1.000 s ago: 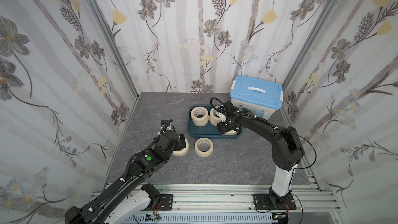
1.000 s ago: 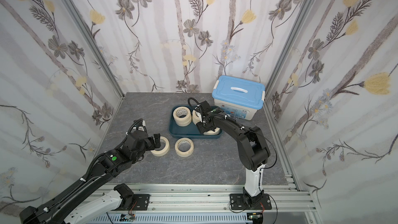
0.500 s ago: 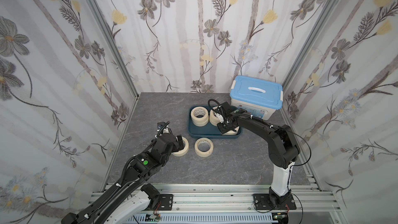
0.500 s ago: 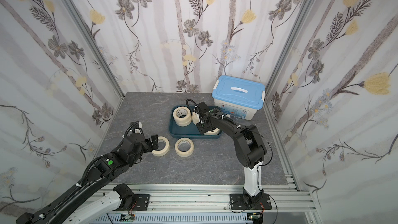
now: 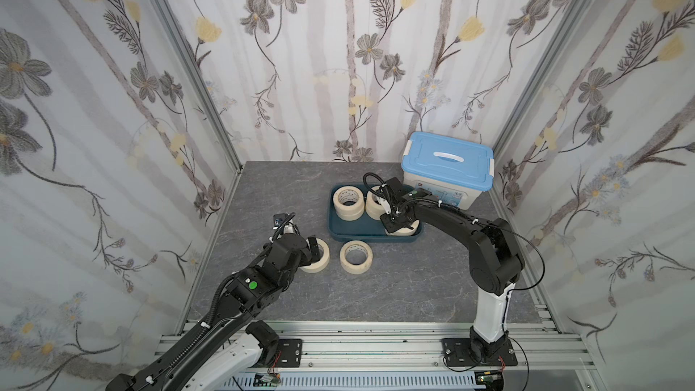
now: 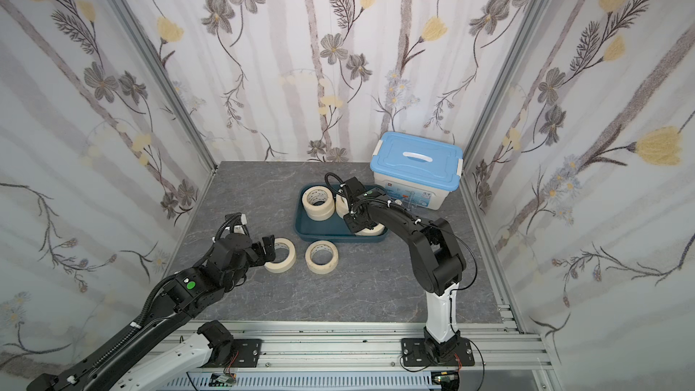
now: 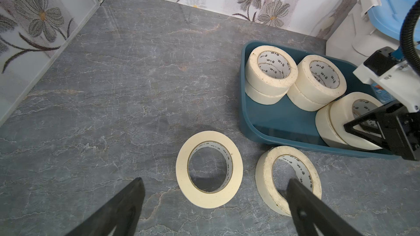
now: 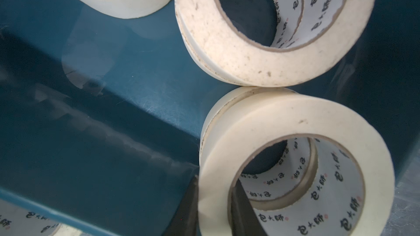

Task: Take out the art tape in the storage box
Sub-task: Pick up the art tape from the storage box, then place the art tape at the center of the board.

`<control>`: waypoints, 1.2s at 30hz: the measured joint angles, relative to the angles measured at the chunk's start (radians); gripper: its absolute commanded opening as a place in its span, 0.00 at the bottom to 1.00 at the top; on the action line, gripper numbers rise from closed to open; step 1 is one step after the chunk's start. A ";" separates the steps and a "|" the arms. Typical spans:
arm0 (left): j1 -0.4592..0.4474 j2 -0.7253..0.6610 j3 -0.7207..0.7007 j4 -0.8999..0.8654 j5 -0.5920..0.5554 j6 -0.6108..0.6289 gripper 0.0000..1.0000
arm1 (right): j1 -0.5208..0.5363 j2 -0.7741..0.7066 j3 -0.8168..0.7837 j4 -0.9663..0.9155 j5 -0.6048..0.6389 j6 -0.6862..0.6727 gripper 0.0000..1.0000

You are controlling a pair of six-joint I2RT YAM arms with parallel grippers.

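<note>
Six cream tape rolls (image 7: pixel 270 69) in your teal tray (image 7: pixel 279 119), two outside, right gripper (image 8: pixel 214 191) pinching top roll (image 8: pixel 295 119), left gripper (image 7: pixel 216 180) spread wide.

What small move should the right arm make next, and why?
Probably lift the right end effector straight up a little. It is shut on the wall of the top tape roll, one finger inside the hole and one outside. That roll lies on a second roll inside the tray, so a sideways pull might drag the lower one.
</note>
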 measured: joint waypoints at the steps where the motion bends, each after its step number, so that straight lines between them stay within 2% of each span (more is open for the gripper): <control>1: 0.000 0.003 0.002 0.001 0.000 0.000 1.00 | 0.001 -0.003 0.004 -0.008 0.003 0.000 0.20; 19: 0.003 0.065 0.022 0.017 0.003 0.008 1.00 | 0.037 -0.164 0.011 -0.091 0.020 -0.011 0.19; 36: 0.042 0.109 0.046 0.080 -0.003 0.056 1.00 | 0.112 -0.432 -0.213 -0.102 -0.102 0.063 0.19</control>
